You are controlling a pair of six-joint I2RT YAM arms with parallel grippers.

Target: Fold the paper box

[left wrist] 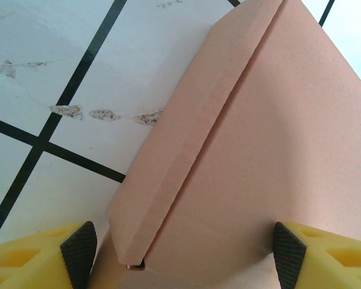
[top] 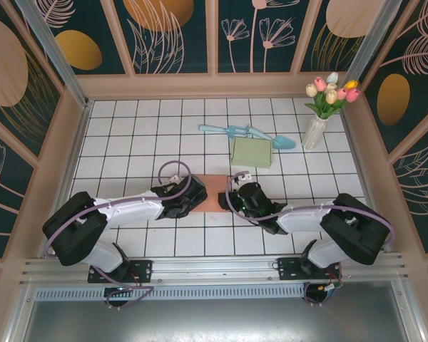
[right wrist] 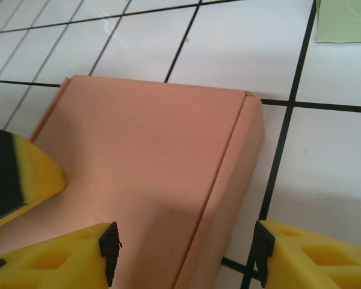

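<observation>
Top external view puts the flat pink paper box on the white tiled table between both arms, the left gripper and right gripper each spread wide astride a folded edge, clamping nothing, a green box lying beyond.

The paper box was salmon pink on a white table gridded with black lines. Beyond it lay a pale green box and a light blue trowel. The tulips were pink, yellow, white and blue. The left gripper and right gripper had yellow fingers with black pads.
</observation>
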